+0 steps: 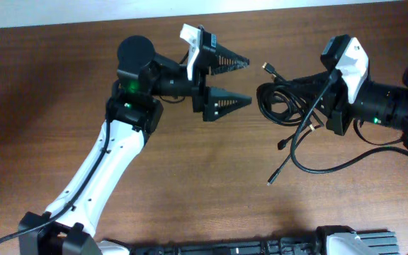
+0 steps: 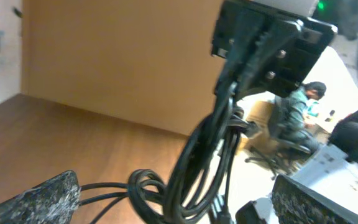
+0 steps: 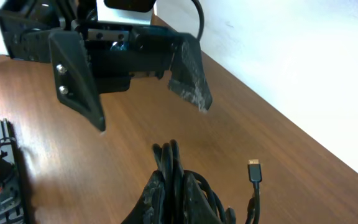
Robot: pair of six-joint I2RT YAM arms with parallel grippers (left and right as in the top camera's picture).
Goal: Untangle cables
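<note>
Left gripper (image 1: 249,80) — jaws spread wide | right gripper (image 3: 174,198) — clamped on the cables (image 1: 283,100)

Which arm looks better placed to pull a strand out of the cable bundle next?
Left, probably. The left end effector is open, empty and facing the cables. The right end effector is shut on them, so it can only hold them steady.

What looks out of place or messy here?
Only the cables: a knotted black bundle clamped in the right pincer, loose plug ends dangling above the table. Nothing looks spilled or damaged.
</note>
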